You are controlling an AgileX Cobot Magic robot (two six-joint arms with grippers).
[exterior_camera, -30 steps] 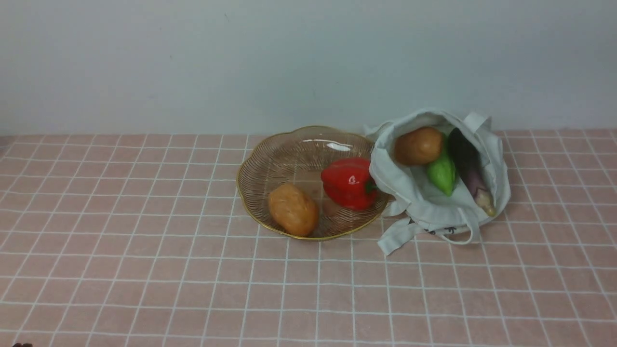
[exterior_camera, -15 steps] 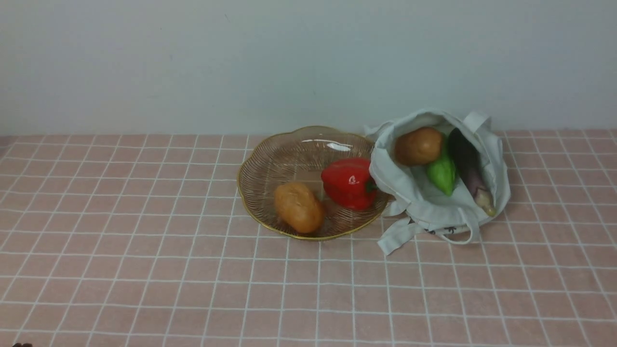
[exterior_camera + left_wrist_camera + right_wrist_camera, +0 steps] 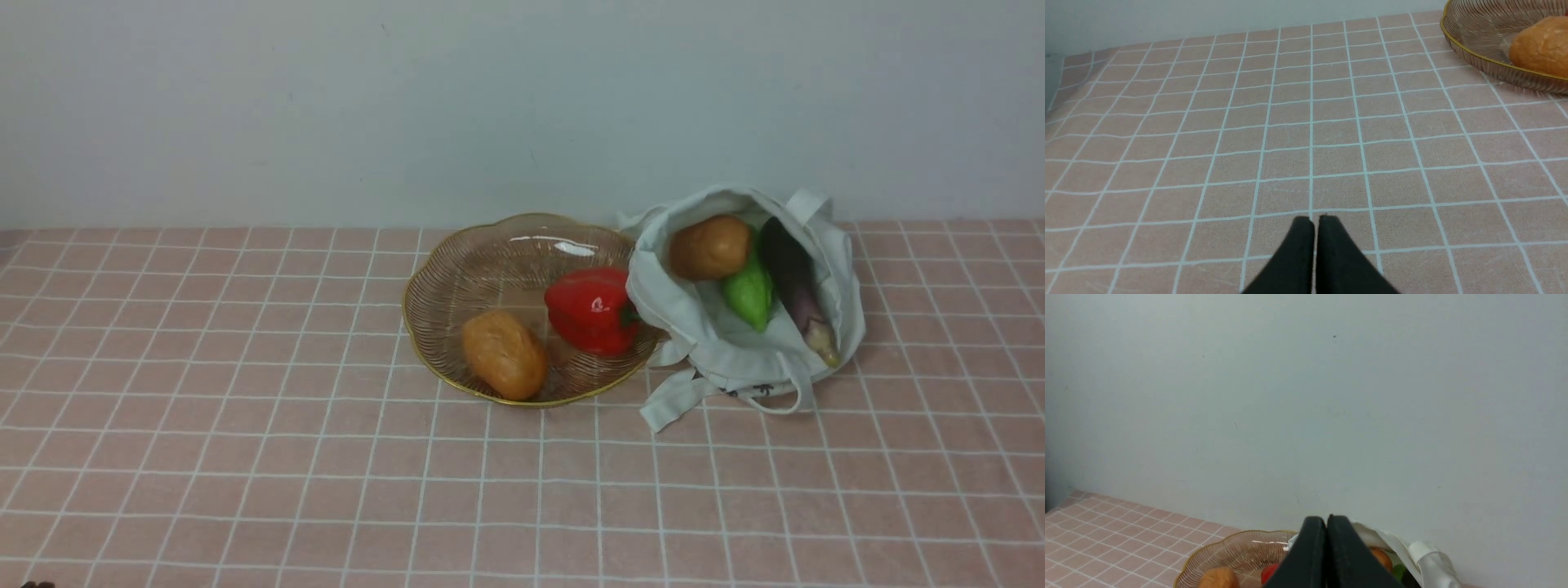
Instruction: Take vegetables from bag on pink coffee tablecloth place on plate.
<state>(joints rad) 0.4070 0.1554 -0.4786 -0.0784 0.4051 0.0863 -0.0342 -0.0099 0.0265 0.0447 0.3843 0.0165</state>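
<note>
Currently, both grippers are empty, fingers pressed together. The left gripper [image 3: 1315,222] hangs over bare tablecloth [image 3: 245,457], apart from the plate [image 3: 424,327]. The right gripper [image 3: 1326,522] points at the wall. The plate holds the first potato [image 3: 504,354], near side, and the pepper [image 3: 589,309]. The bag [image 3: 710,343], against the plate's right edge, contains the second potato [image 3: 709,247], gourd [image 3: 749,292] and eggplant [image 3: 793,278].

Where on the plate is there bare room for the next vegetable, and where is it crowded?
The plate is bare in its far left part, bordered by the gold rim, the potato and the red pepper. Its near and right parts are crowded, with the pepper beside the bag. The tablecloth left of the plate is also bare.
</note>
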